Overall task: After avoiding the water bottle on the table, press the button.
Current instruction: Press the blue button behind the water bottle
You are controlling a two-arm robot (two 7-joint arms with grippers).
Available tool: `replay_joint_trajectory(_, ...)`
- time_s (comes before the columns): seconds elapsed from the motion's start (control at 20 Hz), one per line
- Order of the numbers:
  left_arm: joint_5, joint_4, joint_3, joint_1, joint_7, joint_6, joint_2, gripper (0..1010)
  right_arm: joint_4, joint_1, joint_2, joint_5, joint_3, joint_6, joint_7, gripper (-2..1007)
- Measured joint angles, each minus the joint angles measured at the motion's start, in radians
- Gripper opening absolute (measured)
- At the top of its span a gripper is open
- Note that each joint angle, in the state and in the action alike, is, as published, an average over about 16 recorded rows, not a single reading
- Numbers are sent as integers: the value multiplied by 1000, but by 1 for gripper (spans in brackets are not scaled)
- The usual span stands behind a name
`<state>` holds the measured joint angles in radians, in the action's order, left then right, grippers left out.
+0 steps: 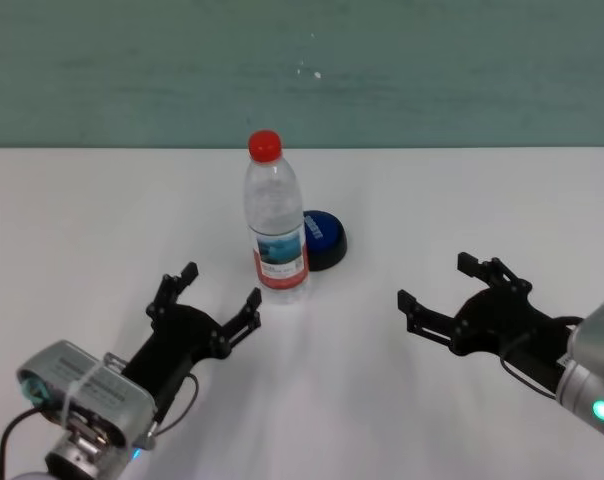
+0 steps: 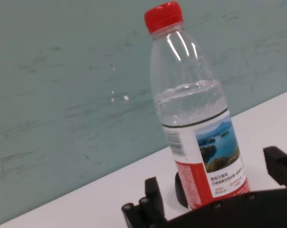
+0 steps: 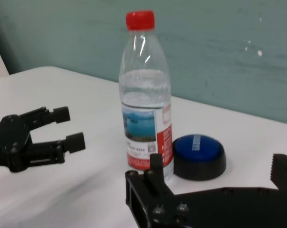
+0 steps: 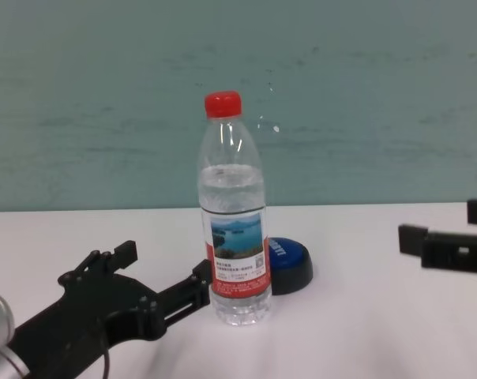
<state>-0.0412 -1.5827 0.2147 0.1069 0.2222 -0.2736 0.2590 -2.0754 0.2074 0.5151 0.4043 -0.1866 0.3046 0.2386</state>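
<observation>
Head view puts the button at frame centre, tucked just behind-right of the upright water bottle, so my right gripper, fingers spread wide and empty at lower right, has the clearer line than my equally open left gripper.

Light: bright, even, soft over my table.
Shadows: faint grey smudges beneath my arms.
Glare: white streaks on the water bottle shoulder.
Focus: my near fingers blur in both wrist views.
</observation>
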Motion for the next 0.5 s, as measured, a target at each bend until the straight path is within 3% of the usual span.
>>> replay_joint_trajectory(0.5, 0, 0, 0, 0, 0, 0, 0, 1000, 7, 15, -26, 13, 22, -38, -15, 1004)
